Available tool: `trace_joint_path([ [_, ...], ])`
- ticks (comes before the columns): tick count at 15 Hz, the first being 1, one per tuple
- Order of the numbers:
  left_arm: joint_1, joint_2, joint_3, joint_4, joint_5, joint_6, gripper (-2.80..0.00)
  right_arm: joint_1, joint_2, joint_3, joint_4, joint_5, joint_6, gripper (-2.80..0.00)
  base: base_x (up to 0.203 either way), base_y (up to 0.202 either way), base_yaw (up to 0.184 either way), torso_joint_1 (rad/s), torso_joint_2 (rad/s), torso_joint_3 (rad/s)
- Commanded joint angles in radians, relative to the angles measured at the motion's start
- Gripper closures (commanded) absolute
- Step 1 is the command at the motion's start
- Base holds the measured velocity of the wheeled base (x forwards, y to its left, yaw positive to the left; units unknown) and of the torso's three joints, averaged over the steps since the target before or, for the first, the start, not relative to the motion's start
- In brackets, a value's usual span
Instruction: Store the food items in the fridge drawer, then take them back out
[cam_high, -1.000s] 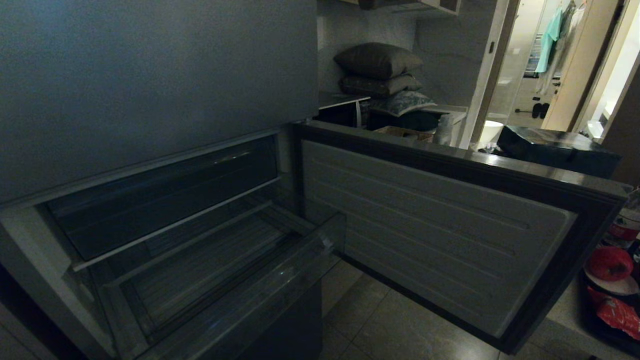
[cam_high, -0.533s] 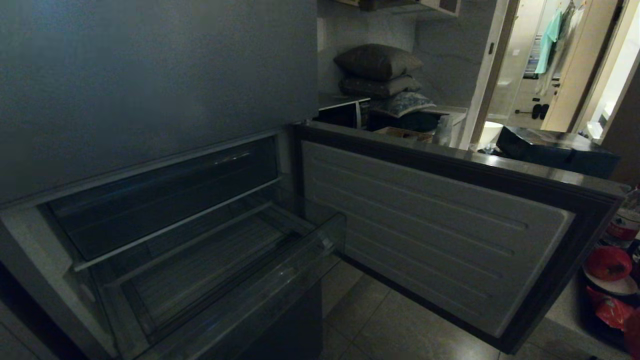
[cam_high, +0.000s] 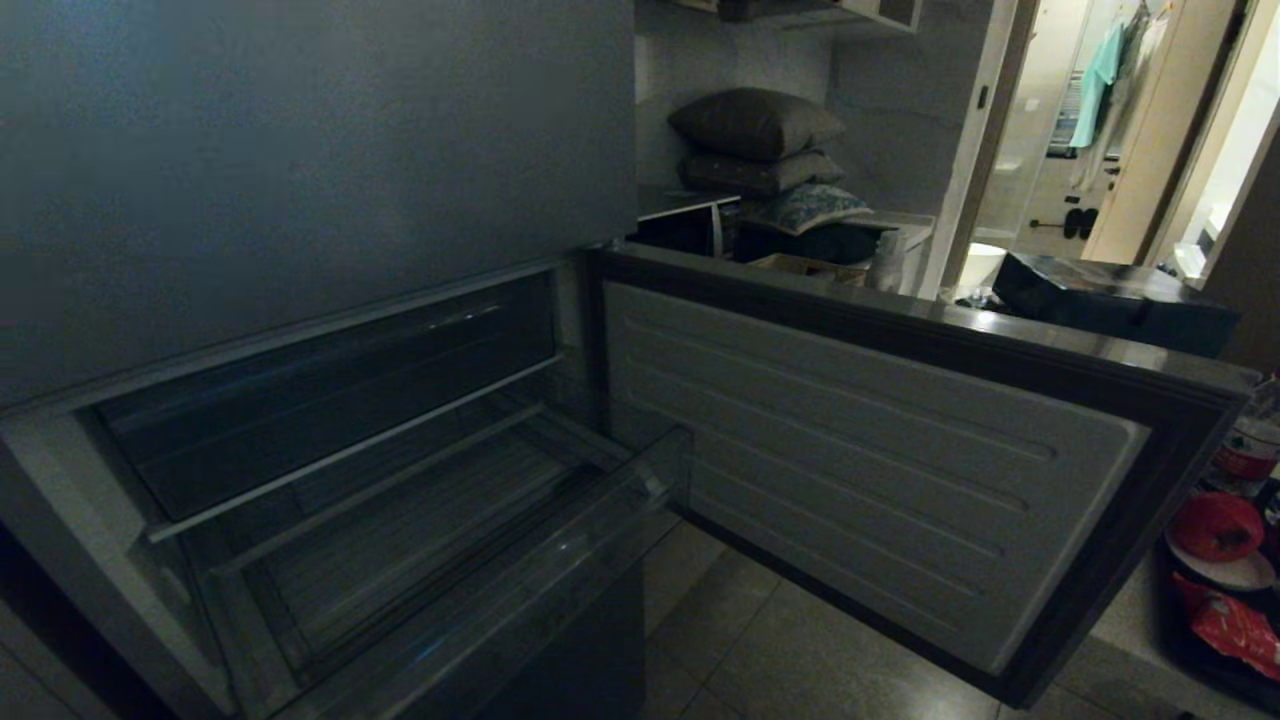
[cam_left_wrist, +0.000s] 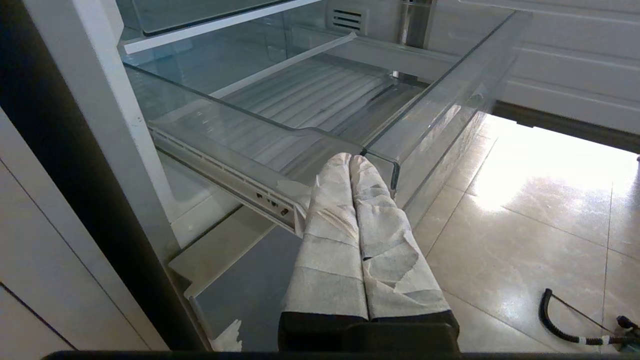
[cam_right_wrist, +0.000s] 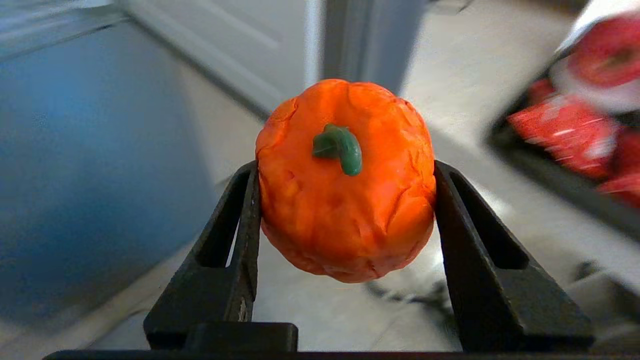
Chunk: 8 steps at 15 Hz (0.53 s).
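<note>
orange pumpkin between right tool fingers

A: The head view is dim; the fridge reads as a dark grey slab. Daylight comes only through the doorway far right.

B: The left wrist view is bright, with glare bleaching the floor tiles.

A: The right wrist view keeps the orange pumpkin sharp; everything behind smears.

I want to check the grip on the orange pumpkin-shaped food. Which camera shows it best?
The right wrist view: the orange pumpkin-shaped food fills it, clamped between the right gripper fingers. The head view and the left wrist view do not show it.
</note>
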Motion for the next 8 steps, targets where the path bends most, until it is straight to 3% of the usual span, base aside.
trace_joint_path([
  [1, 0.0, 0.0, 0.0, 0.0, 0.0, 0.0, 0.0, -0.019, -0.124, 0.0, 0.011, 0.001, -0.04, 0.0, 0.0, 0.0, 0.0, 0.0, 0.0, 0.0],
  [3, 0.0, 0.0, 0.0, 0.0, 0.0, 0.0, 0.0, -0.028, -0.221, 0.001, 0.019, 0.003, -0.075, 0.0, 0.0, 0.0, 0.0, 0.0, 0.0, 0.0],
  [8, 0.0, 0.0, 0.0, 0.0, 0.0, 0.0, 0.0, -0.034, -0.219, 0.002, 0.024, -0.003, -0.053, 0.0, 0.0, 0.0, 0.0, 0.0, 0.0, 0.0],
])
